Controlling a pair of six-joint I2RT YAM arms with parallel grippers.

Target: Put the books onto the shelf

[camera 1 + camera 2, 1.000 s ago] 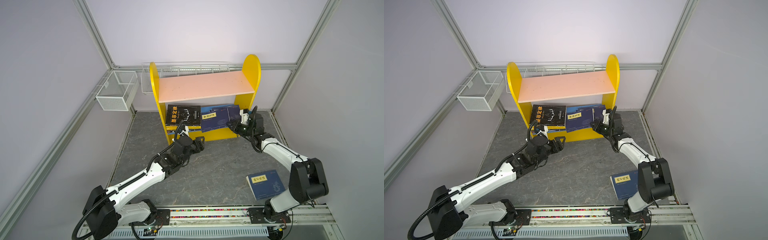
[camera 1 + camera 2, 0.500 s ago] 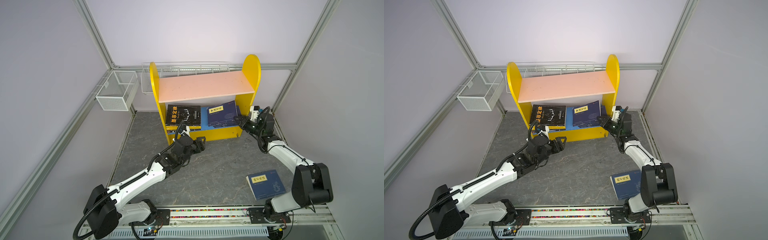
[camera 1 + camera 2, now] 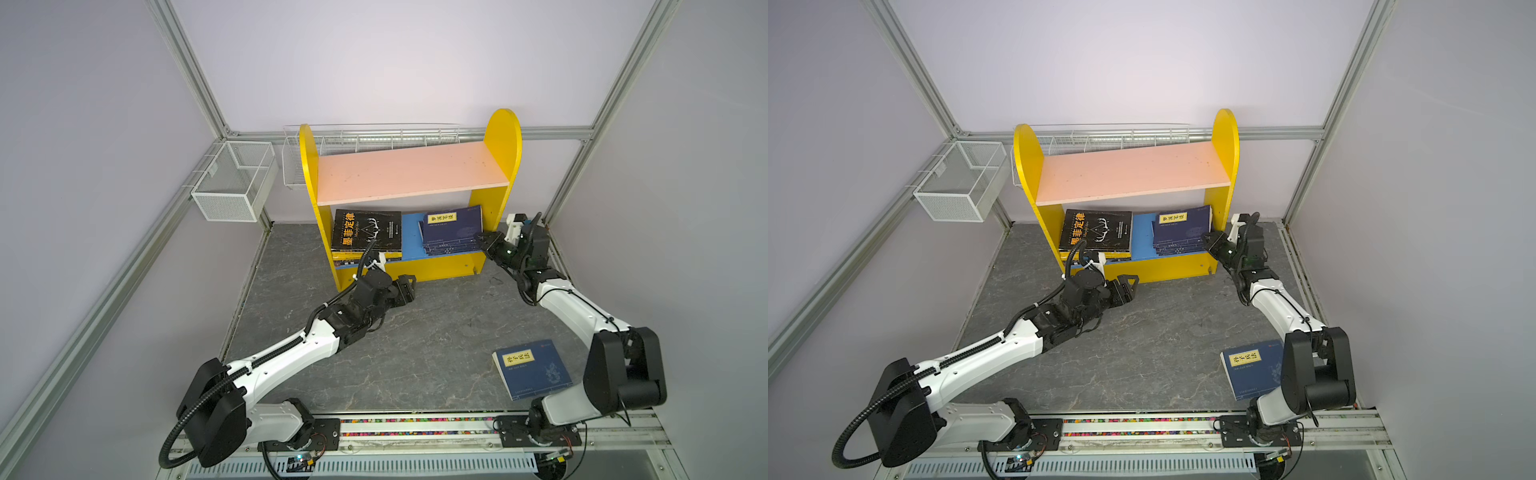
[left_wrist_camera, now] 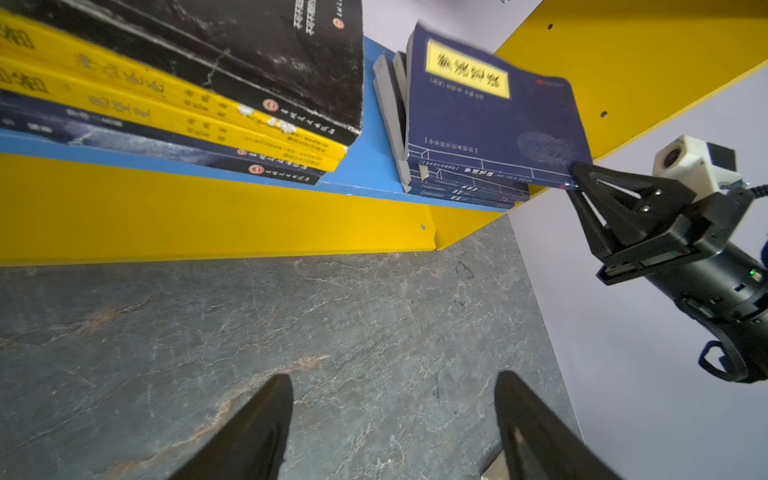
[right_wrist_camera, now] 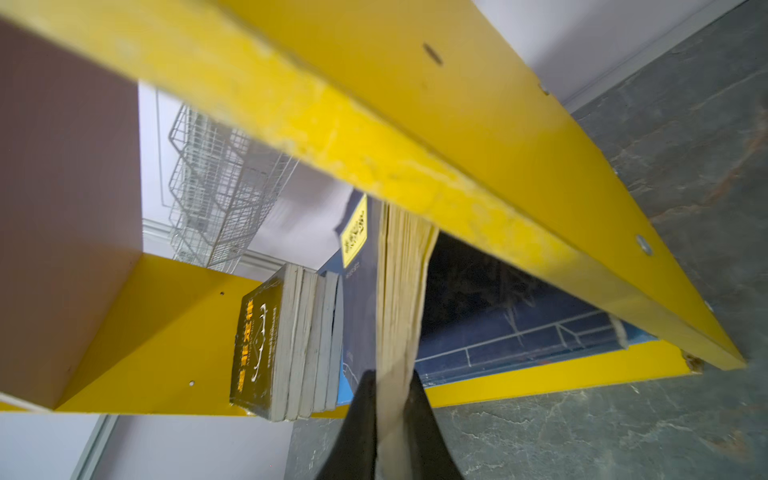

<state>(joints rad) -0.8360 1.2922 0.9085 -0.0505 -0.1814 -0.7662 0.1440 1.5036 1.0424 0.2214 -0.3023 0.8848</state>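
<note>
1. Right gripper [image 3: 482, 240]: clenched on the page edge of the top navy book [image 3: 453, 226], at the corner nearest the shelf's right yellow panel [image 3: 503, 137]; pinch plain in the right wrist view [image 5: 392, 374].
2. Top navy book: already on the shelf, right end of the blue lower board [image 3: 411, 237], laid over a pile of navy books [image 4: 465, 187]; looks slightly askew, held corner jutting past the pile.
3. Left gripper [image 3: 409, 286]: released, nothing between its fingers [image 4: 257, 419]; hovering low just in front of the shelf's front rail.
4. Black-topped pile [image 3: 368, 228]: left end of the same board, yellow and navy spines beneath.
5. Step in hand, by judgement: setting down the navy book. Next move calls for letting go, then backing straight out without dragging the book or clipping the side panel.
6. Loose navy book [image 3: 532, 368]: flat on the tabletop [image 3: 415, 340], beside the right arm's base, well apart from the shelf; likely next to fetch.
7. Pink upper board [image 3: 411, 172]: no books on it.
8. Surface and room: dark grey, stone-patterned tabletop; pale lilac walls; aluminium frame posts; white wire basket [image 3: 232, 183] on the left wall, another behind the shelf.
</note>
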